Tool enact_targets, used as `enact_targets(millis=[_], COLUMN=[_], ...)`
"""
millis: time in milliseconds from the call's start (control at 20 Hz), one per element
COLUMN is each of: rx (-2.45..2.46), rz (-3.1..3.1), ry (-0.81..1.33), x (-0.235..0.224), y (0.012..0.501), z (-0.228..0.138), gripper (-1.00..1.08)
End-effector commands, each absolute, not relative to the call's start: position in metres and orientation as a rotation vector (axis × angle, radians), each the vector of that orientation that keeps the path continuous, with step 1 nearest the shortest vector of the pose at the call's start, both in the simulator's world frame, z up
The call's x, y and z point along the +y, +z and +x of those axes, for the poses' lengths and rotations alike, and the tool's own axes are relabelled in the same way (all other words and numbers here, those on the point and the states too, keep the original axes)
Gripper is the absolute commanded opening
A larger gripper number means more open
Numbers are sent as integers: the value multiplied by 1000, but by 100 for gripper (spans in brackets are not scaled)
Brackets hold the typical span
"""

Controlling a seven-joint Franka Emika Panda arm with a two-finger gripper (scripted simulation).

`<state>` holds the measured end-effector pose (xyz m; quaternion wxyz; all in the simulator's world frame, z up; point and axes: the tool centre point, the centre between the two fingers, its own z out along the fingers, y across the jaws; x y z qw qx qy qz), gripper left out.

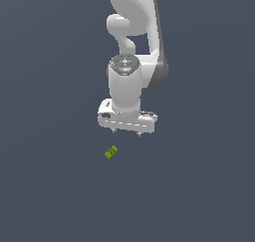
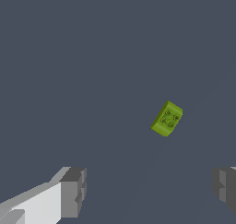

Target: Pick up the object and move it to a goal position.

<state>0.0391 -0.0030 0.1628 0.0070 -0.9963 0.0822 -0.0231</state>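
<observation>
The object, a tiny lime-green rectangular block (image 1: pixel 111 152) with small dark markings on top, lies on the flat grey floor, turned at an angle. It also shows in the wrist view (image 2: pixel 167 119). My gripper (image 1: pixel 126 132) hangs above the floor, pointing down. The block sits below it in the exterior view, a little toward that view's left, and apart from it. In the wrist view the two grey fingertips (image 2: pixel 73 191) stand wide apart with nothing between them. The gripper (image 2: pixel 150 191) is open and empty.
The white arm (image 1: pixel 132 47) rises behind the gripper in the exterior view. The floor (image 1: pixel 199 186) is a plain dark grey surface with no other objects or edges in view.
</observation>
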Motion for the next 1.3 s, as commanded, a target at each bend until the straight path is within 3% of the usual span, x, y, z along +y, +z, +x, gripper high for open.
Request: enact_targets(millis=[0,650,1250], rx=[385,977,1105], rz=[-3101,-2979,-2941], ry=[-59,-8,1], x=[-13,-63,-75], y=[149,79,63], z=[43,56,57], gripper=[100,100,100])
